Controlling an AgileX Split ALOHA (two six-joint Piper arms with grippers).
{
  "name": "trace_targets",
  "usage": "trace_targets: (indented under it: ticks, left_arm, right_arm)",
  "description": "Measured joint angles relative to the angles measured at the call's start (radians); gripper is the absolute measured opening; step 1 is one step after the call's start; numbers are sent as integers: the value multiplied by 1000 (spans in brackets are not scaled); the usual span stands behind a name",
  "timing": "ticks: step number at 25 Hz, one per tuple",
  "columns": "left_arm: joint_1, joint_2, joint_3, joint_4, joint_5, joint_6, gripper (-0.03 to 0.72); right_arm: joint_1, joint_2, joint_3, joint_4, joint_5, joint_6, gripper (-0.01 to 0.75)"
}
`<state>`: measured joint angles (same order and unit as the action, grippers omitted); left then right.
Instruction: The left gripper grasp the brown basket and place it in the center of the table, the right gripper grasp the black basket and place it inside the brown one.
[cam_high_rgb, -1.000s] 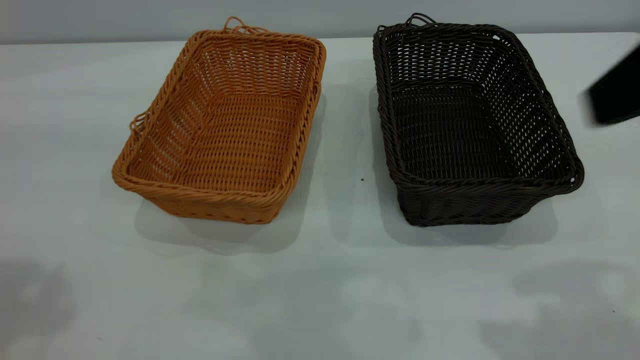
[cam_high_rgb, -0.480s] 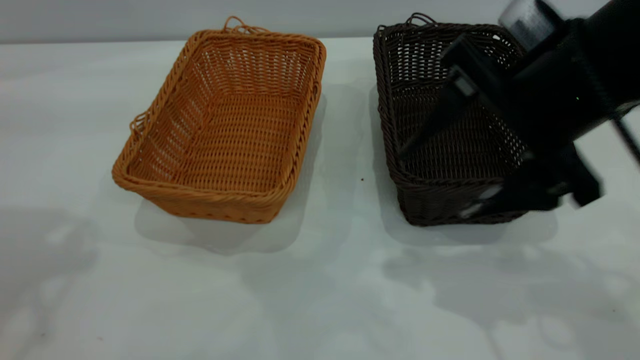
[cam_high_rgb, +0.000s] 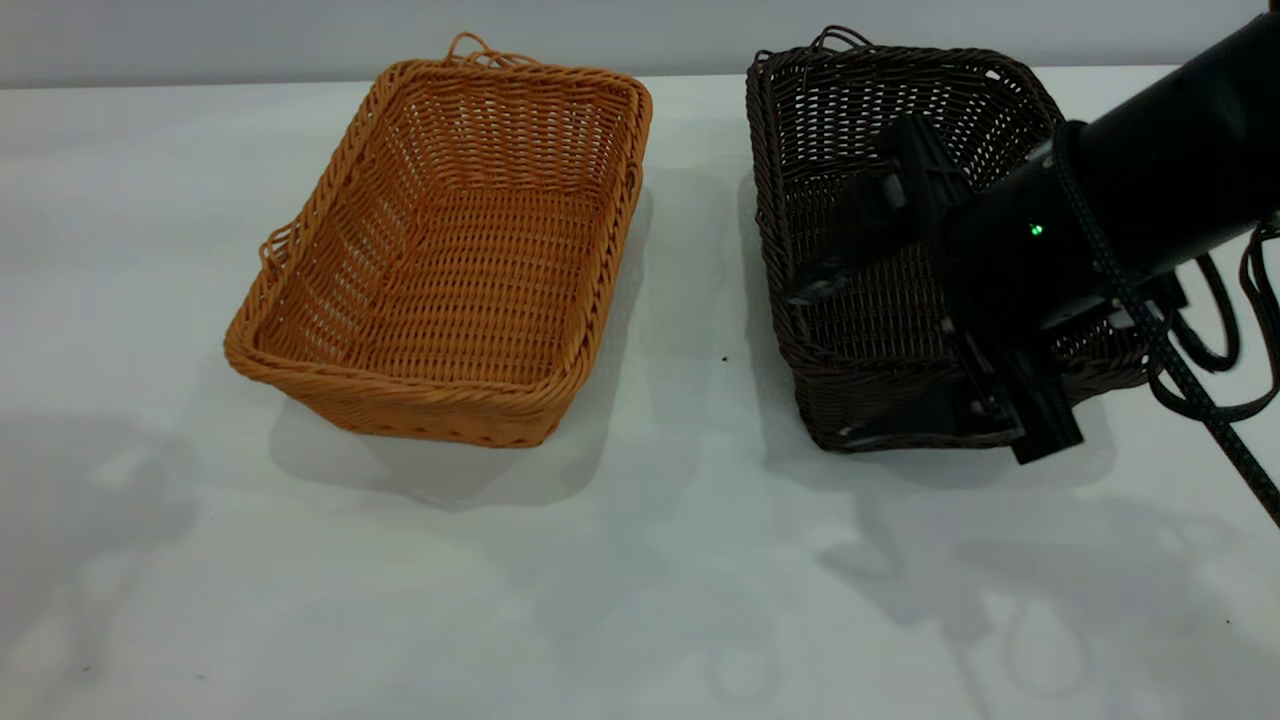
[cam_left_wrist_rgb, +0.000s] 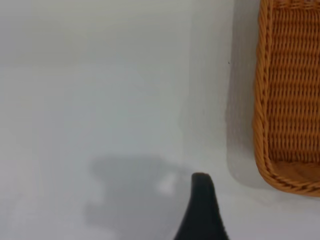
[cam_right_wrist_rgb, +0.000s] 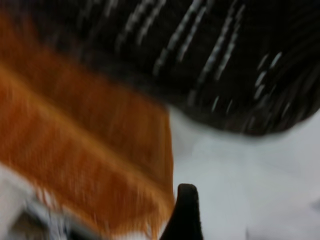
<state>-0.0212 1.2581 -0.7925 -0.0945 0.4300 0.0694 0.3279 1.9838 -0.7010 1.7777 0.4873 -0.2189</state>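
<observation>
The table (cam_high_rgb: 640, 560) carries 2 wicker baskets standing side by side, apart from each other with a strip of bare surface between them. The brown basket (cam_high_rgb: 450, 250) sits on the left half, upright, its long axis running away from the exterior camera and turned slightly. It is empty, and nothing touches it. A small loop handle shows on its far rim and another on its left rim.

The black basket (cam_high_rgb: 880, 130) stands on the right half, upright on the table, a loop handle visible on its far rim.

The right gripper (cam_high_rgb: 820, 365) reaches in from the right edge of the exterior view, low over the black basket. Its 2 fingers are spread wide: the upper one lies over the basket interior with its tip near the left wall, and the lower one runs along the outside of the near wall, well above the table. The near wall lies between them. Whether either finger touches the wicker cannot be told. A black cable (cam_high_rgb: 1215, 330) loops from the arm beside the basket's right end. The right wrist view is smeared; it shows dark weave, orange weave and 1 black fingertip only.

The left gripper (cam_left_wrist_rgb: 202, 212) is outside the exterior view. In the left wrist view 1 dark fingertip shows above bare table, with a corner of the brown basket (cam_left_wrist_rgb: 287, 100) nearby and not in contact. Whether this gripper's fingers are open or closed cannot be told.
</observation>
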Motion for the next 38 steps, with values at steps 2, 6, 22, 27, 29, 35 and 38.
trace_targets:
  ticks: [2, 6, 22, 27, 29, 35, 38]
  left_arm:
    - [0, 0, 0, 0, -5, 0, 524]
    - [0, 11, -1, -1, -29, 0, 524]
    - [0, 203, -64, -21, -41, -3, 524]
    - [0, 376, -163, -22, -48, -3, 524]
    - [-3, 449, -201, -22, -57, -3, 524]
    - [-62, 695, -370, -53, -46, 4, 524]
    - [-107, 794, -459, -87, -28, 30, 524]
  right_arm:
    - [2, 0, 0, 1, -71, 43, 592]
    - [33, 4, -18, 4, -189, 107, 590]
    - [43, 178, -139, 15, -324, 158, 531]
    - [43, 186, -140, 16, -390, 162, 531]
    - [43, 186, -140, 17, -392, 164, 531]
    - [43, 186, -140, 18, -391, 164, 531]
    - [43, 186, -140, 18, -391, 164, 531]
